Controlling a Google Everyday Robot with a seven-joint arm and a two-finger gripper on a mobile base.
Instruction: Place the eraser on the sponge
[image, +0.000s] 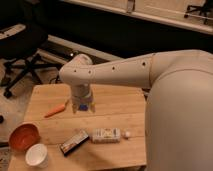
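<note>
We're in warm, dim light; the table (115, 107) glows softly, the gripper (83, 106) above its middle shadowed, background dark.

The pincer (82, 108), over the tabletop's (117, 107) middle, sits mostly hidden under its wrist (81, 92). The arm (172, 105) hides the tabletop's right end.
</note>
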